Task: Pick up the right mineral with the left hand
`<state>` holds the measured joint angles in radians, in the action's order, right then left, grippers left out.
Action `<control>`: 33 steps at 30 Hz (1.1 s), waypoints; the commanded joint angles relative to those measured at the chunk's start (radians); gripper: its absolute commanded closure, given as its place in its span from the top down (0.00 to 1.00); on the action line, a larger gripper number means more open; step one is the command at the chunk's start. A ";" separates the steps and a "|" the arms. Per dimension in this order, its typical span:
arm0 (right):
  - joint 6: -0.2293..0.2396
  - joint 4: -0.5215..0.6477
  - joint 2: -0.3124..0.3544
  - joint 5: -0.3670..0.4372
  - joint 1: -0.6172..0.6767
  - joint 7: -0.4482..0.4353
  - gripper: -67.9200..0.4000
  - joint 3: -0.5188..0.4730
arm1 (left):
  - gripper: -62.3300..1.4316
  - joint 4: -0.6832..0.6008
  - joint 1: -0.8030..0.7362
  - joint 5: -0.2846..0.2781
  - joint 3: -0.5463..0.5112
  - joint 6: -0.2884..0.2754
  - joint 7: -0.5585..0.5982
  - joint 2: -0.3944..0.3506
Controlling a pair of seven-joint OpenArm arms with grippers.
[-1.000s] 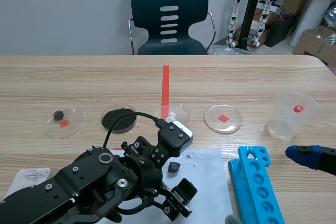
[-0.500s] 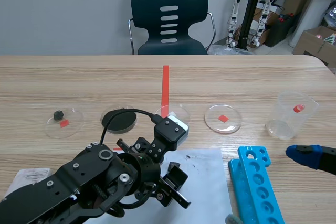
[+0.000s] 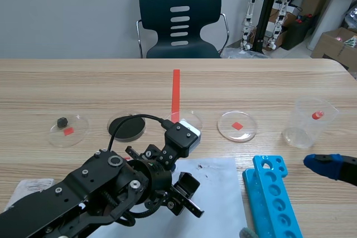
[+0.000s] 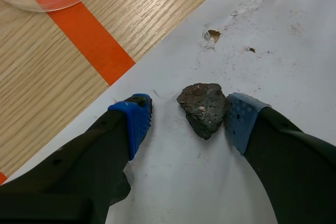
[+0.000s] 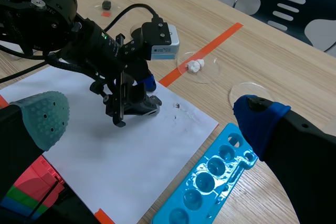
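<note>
A dark, rough mineral [image 4: 203, 107] lies on the white paper [image 4: 273, 35]. My left gripper [image 4: 188, 116] is open and straddles it. One blue pad [image 4: 239, 119] touches the stone's side, while the other pad [image 4: 137, 121] stands a small gap away. In the scene view the left gripper [image 3: 184, 190] hangs low over the paper [image 3: 220, 188] and hides the stone. My right gripper [image 5: 151, 113] is open and holds nothing; in the scene view only its fingertips show, the blue one at the right edge and the grey one at the bottom edge.
Petri dishes stand in a row behind the paper: one with a small dark stone [image 3: 62, 121], a black one [image 3: 126, 126], one with white pieces [image 3: 181, 120], one bare [image 3: 237, 125]. A plastic cup [image 3: 309, 122] and a blue rack [image 3: 273, 196] are at the right.
My left gripper has shifted left and back over the dark mineral. The stone, seen beside the fingers a second ago, is now hidden under them in the scene view. The right arm stays still.
</note>
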<state>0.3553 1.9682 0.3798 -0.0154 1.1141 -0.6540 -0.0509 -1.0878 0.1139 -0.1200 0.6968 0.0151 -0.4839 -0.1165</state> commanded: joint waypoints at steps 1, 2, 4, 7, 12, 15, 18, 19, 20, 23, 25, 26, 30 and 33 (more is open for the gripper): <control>0.000 0.007 0.008 0.011 -0.001 -0.018 1.00 -0.007 | 0.49 0.004 0.003 0.001 -0.003 0.001 0.005 0.019; 0.000 0.007 0.008 0.011 -0.001 -0.018 1.00 -0.007 | 0.48 0.004 0.003 0.001 -0.003 0.001 0.006 0.019; 0.000 0.007 0.008 0.011 -0.001 -0.018 1.00 -0.007 | 0.47 0.004 0.003 0.001 -0.003 0.001 0.008 0.019; 0.000 0.007 0.008 0.011 -0.001 -0.018 1.00 -0.007 | 0.40 0.004 0.003 0.001 -0.003 0.001 0.008 0.019; 0.000 0.007 0.008 0.011 -0.001 -0.018 1.00 -0.007 | 0.18 0.004 0.003 0.001 -0.003 0.001 0.016 0.019; 0.000 0.007 0.008 0.011 -0.001 -0.018 1.00 -0.007 | 0.09 0.004 0.002 0.000 -0.003 0.001 0.019 0.019; 0.000 0.007 0.008 0.011 -0.001 -0.018 1.00 -0.007 | 0.09 -0.002 0.000 -0.011 -0.005 0.001 0.018 0.015; 0.000 0.007 0.008 0.011 -0.001 -0.018 1.00 -0.007 | 0.09 -0.009 -0.005 -0.013 -0.010 0.001 0.015 0.013; 0.000 0.007 0.008 0.011 -0.001 -0.018 1.00 -0.007 | 0.09 -0.020 -0.014 -0.015 -0.017 0.000 0.015 0.008; 0.000 0.007 0.008 0.011 -0.001 -0.018 1.00 -0.007 | 0.09 -0.086 -0.059 -0.014 -0.039 -0.002 0.016 -0.016; 0.000 0.007 0.008 0.011 -0.001 -0.018 1.00 -0.007 | 0.09 -0.154 -0.101 -0.014 -0.052 -0.002 0.023 -0.040; 0.000 0.007 0.008 0.011 -0.001 -0.018 1.00 -0.007 | 0.09 -0.193 -0.122 -0.014 -0.059 -0.002 0.029 -0.055; 0.000 0.007 0.008 0.011 -0.001 -0.018 1.00 -0.007 | 0.09 -0.371 -0.219 -0.014 -0.100 -0.003 0.032 -0.130; 0.000 0.007 0.008 0.011 -0.001 -0.018 1.00 -0.007 | 0.09 -0.492 -0.299 -0.015 -0.160 -0.002 0.032 -0.182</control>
<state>0.3553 1.9682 0.3798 -0.0154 1.1141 -0.6537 -0.0509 -1.5627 -0.1715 -0.1322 0.5606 0.0063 -0.4664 -0.2886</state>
